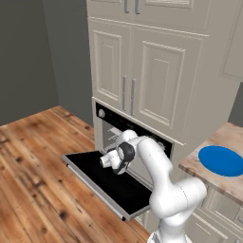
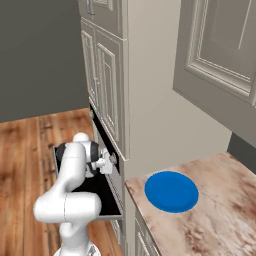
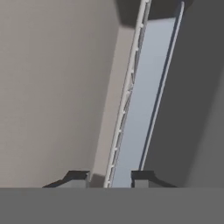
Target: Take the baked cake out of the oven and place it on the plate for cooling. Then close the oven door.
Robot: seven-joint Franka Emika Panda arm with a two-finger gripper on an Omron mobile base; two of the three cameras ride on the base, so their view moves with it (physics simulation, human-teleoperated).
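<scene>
Two dark fingertips (image 3: 78, 177) of the gripper (image 3: 110, 178) stand spread apart in the hand view, with nothing pinched between them. Ahead of them a wire rack (image 3: 127, 94) and a grey baking tray (image 3: 142, 87) run edge-on inside the oven (image 1: 114, 135). The baked cake cannot be made out in any view.

The oven door (image 1: 102, 180) is fully lowered, lying flat and level above the wooden floor (image 1: 33, 161). In the left base view the gripper (image 1: 105, 160) sits above the door, at the mouth of the oven cavity. The arm (image 1: 156, 166) reaches in from the right.

The plate (image 2: 171, 191) lies flat on the worktop (image 2: 220, 210), near its left edge, beside the cream cabinet column (image 2: 145, 100). Nothing rests on the plate.
</scene>
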